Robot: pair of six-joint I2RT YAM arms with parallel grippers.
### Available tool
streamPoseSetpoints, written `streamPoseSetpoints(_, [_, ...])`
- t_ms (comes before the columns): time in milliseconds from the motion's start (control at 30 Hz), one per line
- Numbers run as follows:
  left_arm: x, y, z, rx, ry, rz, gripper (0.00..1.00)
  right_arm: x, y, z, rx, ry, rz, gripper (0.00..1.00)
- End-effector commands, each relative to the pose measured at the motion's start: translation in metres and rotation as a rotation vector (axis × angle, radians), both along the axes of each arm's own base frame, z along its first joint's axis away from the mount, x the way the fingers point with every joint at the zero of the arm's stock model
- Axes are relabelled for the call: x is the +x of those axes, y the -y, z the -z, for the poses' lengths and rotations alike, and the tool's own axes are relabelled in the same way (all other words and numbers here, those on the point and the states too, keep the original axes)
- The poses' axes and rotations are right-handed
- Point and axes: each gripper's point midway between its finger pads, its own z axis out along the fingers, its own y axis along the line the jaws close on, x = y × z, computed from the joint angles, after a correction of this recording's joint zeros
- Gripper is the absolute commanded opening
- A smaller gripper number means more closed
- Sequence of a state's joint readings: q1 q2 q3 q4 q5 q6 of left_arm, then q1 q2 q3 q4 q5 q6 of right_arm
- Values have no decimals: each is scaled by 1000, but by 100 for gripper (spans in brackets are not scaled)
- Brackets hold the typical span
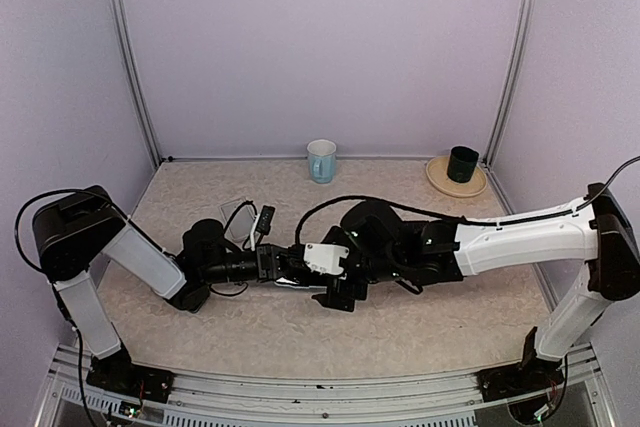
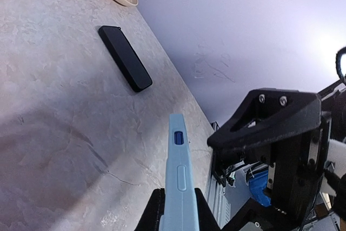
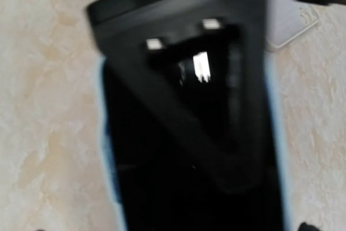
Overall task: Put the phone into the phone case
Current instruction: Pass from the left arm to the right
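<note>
- Pale blue mug [image 1: 321,160], upright at the back edge of the mottled beige table [image 1: 430,317].
- Black cup [image 1: 462,163] standing on a beige plate [image 1: 434,176], back right corner.
- Flat black bar [image 1: 265,219], lying right of centre, well apart from both.

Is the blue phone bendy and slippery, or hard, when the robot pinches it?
Probably hard: the phone sticks straight out of the left gripper, held at one end, without sagging. Its sides look smooth, so it may slip if bumped.

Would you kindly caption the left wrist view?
Left tool clamps a light blue phone edgewise; a black rectangular device lies beyond.
</note>
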State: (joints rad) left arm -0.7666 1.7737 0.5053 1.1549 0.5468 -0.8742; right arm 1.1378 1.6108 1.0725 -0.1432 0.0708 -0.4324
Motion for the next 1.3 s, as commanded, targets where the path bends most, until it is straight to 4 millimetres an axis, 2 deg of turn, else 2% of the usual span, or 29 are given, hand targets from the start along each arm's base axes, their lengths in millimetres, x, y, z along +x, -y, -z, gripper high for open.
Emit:
streamPoseSetpoints(0, [5,6,-35,-66,92,-5,0,5,-10,-3,-15,94,33,100])
streamPoseSetpoints(367, [6,8,-38,-66,92,-2,0,28,-16,0,-31,170,146,100])
streamPoseSetpoints(733, [5,7,-35,-61,92,0,0,17,-22,0,-8,117,98,100])
streamPoseSetpoints(1033, [2,7,-34,-62,94,13,0,17,-26,18,-46,107,81,100])
streamPoseSetpoints(1267, [-5,8,-32,-55,106,43,0,17,-27,20,-41,78,61,99])
